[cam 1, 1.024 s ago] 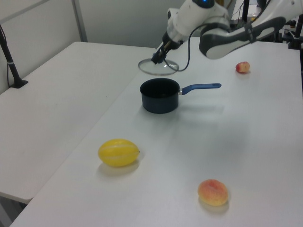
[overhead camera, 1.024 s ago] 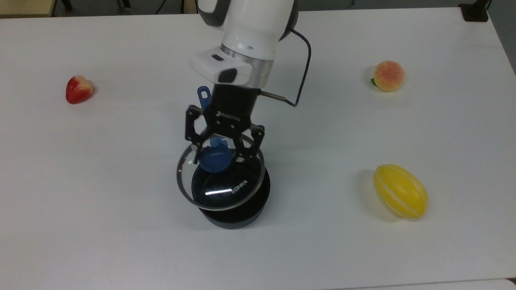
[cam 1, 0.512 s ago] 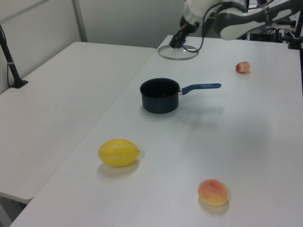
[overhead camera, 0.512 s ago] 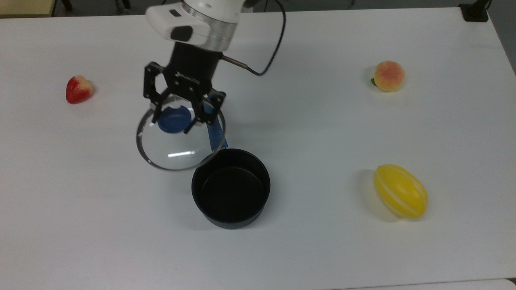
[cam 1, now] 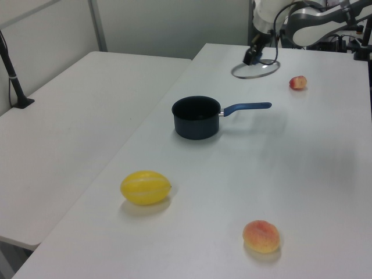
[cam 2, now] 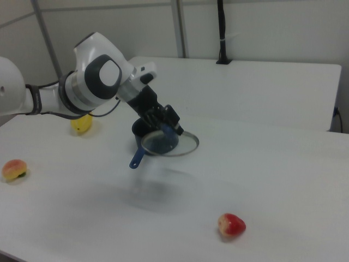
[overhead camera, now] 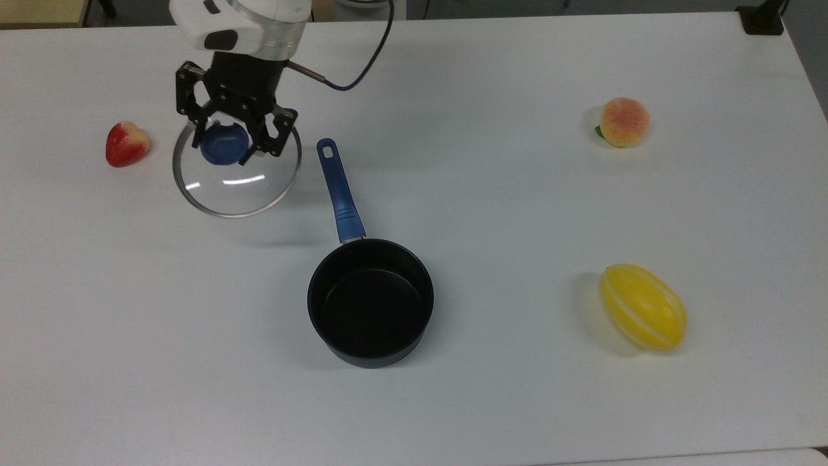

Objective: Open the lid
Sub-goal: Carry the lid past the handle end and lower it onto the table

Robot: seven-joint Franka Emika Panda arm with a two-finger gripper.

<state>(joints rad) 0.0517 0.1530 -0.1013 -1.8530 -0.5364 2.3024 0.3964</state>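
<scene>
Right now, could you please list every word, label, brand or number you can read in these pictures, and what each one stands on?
None can be read for certain.
End effector: a light marking on its black body in the top view, too blurred to read.
Lid: no lettering legible on the glass, just a bright glare streak.
Saucepan, strawberry, peach, melon: no text seen.

Arm (overhead camera: 239,22) was cut off by the top view's upper edge, only the wrist showing. In the right view the lid (cam 2: 170,143) and pincer (cam 2: 166,128) hid most of the saucepan (cam 2: 137,129). In the left view the lid's knob was too small to tell apart from the pincer.
</scene>
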